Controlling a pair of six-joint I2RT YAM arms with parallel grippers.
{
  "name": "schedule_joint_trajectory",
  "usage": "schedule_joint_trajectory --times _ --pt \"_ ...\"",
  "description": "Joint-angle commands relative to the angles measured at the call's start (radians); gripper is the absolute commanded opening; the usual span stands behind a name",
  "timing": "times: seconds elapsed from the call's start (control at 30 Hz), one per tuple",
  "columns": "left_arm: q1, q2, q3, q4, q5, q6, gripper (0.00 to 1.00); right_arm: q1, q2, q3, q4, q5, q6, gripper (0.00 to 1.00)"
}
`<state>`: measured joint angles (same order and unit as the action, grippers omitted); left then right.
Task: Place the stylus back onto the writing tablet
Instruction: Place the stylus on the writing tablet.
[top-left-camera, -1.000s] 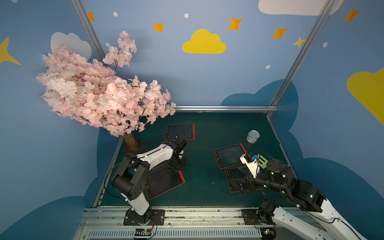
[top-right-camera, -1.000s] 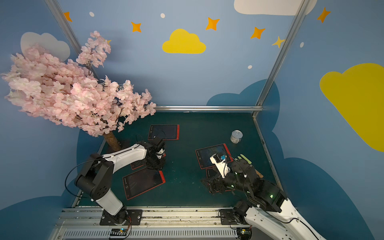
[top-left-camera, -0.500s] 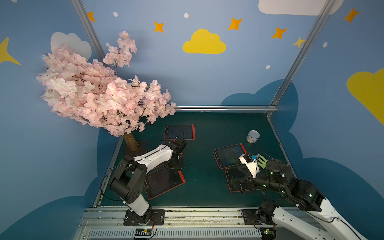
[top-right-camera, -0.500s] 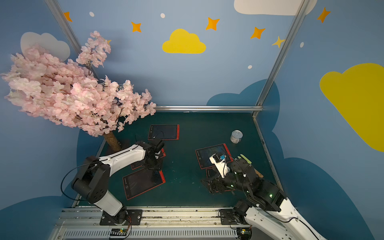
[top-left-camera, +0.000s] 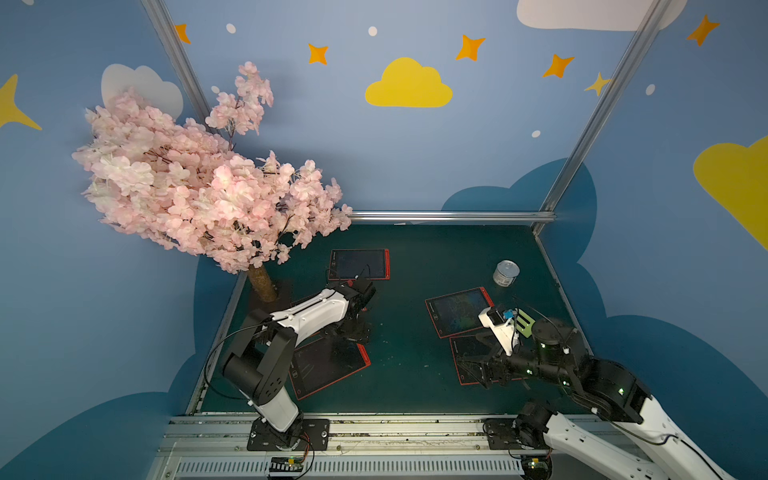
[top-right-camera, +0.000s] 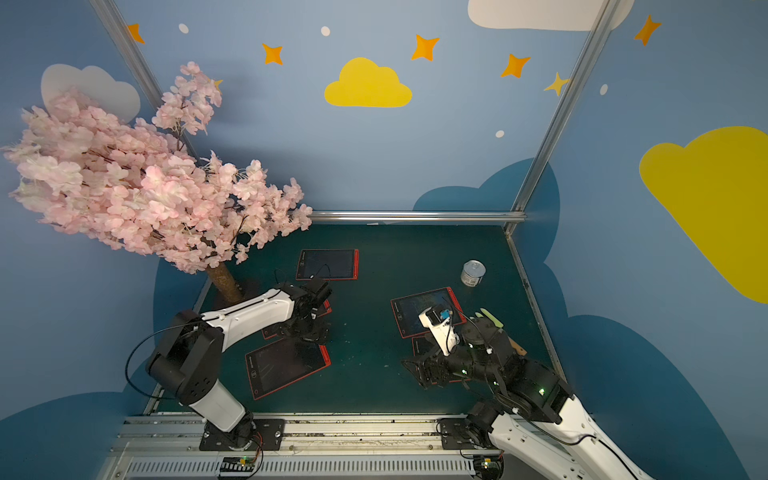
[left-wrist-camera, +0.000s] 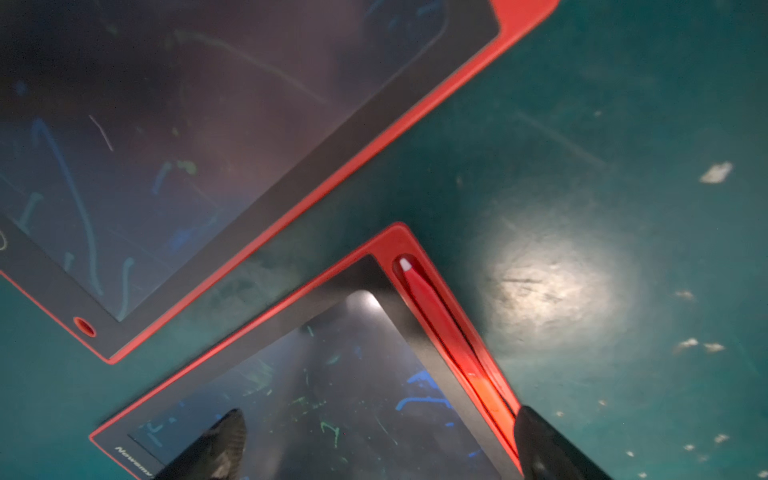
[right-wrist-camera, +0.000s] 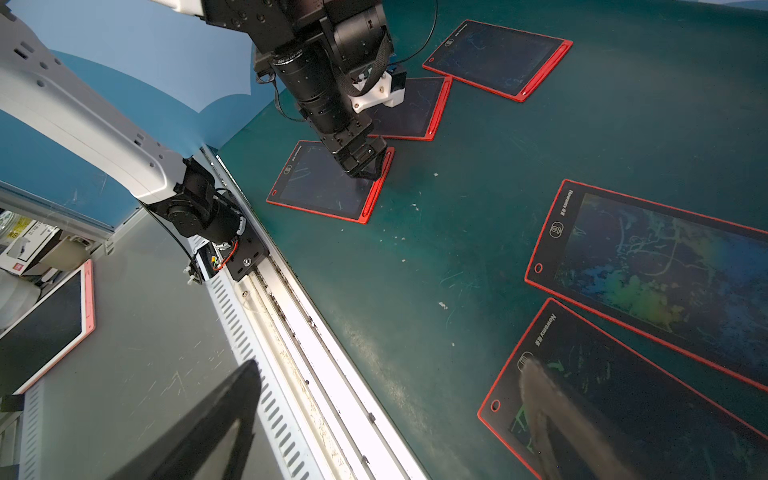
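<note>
Toward the left front corner of the table: tablet, red-framed, dark screen with faint scribbles, lying flat. Stylus, red with a white tip, lies lengthwise in the groove along that tablet's red side edge, tip near the tablet's corner.

Left gripper: jaws spread wide above the same tablet, one finger over the screen, one over the grooved edge; nothing between them.

Right gripper: jaws likewise wide apart and empty, hanging low near the right front corner, one finger over the right front tablet; another tablet lies just beyond it.

Step in hand, as judged: the putting-back looks done or all but done, with the stylus resting in its groove and the jaws clear of it. Next move calls for a straight lift away, keeping the finger over the groove from dragging the stylus out. A check that it sits flush would be prudent.

Other items: neighbouring tablet, just beside the first, corners close but apart; far tablet toward the back edge; tin near the right edge; blossom tree at the left edge.

Not made out:
- the stylus's rear end, cut off behind a finger in the left wrist view
- whether the stylus is fully seated, that view being blurred
- the left gripper and stylus in both top views, covered by the left arm
- a pale green object beside the right arm, unidentified
</note>
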<state>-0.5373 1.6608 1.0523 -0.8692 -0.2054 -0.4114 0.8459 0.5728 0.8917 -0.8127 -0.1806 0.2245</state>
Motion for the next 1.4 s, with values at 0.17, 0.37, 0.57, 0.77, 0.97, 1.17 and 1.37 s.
schedule_joint_trajectory --times 0.17,0.37,0.57,0.77,0.97,1.17,1.37 --pt "-0.004 0.040 0.026 -0.019 -0.028 0.010 0.99 -0.002 0.007 -0.010 -0.003 -0.005 -0.004 0.96" --pt "-0.007 0.065 0.039 -0.019 -0.038 0.017 0.99 -0.002 0.007 -0.010 -0.005 -0.004 -0.004 0.96" --pt "-0.007 0.078 0.039 -0.016 -0.042 0.018 0.99 -0.002 0.009 -0.010 -0.007 -0.003 -0.004 0.96" --pt "-0.009 0.081 0.036 -0.025 -0.054 0.016 0.99 -0.002 0.010 -0.008 -0.005 -0.003 -0.005 0.96" --pt "-0.009 0.081 0.031 -0.039 -0.079 0.016 0.99 -0.002 0.015 -0.008 -0.005 -0.003 -0.005 0.96" --pt "-0.009 0.090 0.027 -0.040 -0.082 0.015 0.99 -0.002 0.016 -0.007 -0.003 -0.005 -0.008 0.96" --pt "-0.009 0.103 0.025 -0.037 -0.077 0.013 0.99 -0.001 0.016 -0.007 -0.005 -0.003 -0.007 0.96"
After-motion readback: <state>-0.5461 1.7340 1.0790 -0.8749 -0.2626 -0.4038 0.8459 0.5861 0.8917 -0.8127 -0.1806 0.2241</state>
